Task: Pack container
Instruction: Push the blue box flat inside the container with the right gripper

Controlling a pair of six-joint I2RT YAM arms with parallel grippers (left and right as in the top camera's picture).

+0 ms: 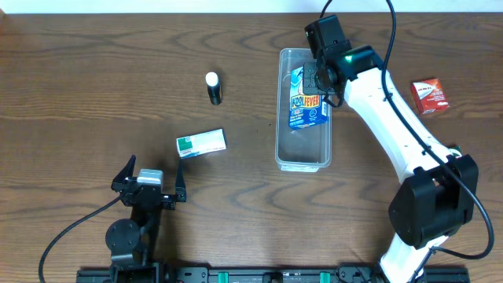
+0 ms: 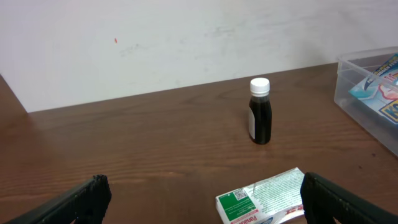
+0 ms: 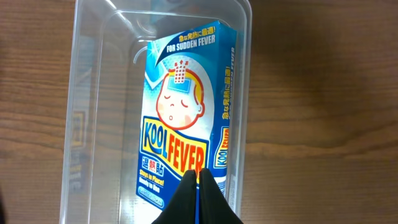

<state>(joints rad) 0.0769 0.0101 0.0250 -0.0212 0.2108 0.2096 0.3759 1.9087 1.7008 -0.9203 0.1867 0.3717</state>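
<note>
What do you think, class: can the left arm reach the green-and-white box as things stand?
Probably yes: the left hand is open and the box lies just ahead of it, with nothing between them.

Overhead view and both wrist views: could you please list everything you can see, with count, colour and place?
container: one, clear plastic, on the table right of centre.
Kool Fever box: one, blue, inside the container, toward its far end.
bottle: one, dark with a white cap, upright, left of the container.
green-and-white box: one, lying flat, just beyond the left gripper.
red box: one, red, at the table's right side.
table: one, brown wood.
left gripper: one, black, open, empty, at the near edge.
right gripper: one, black, shut, over the Kool Fever box.
</note>
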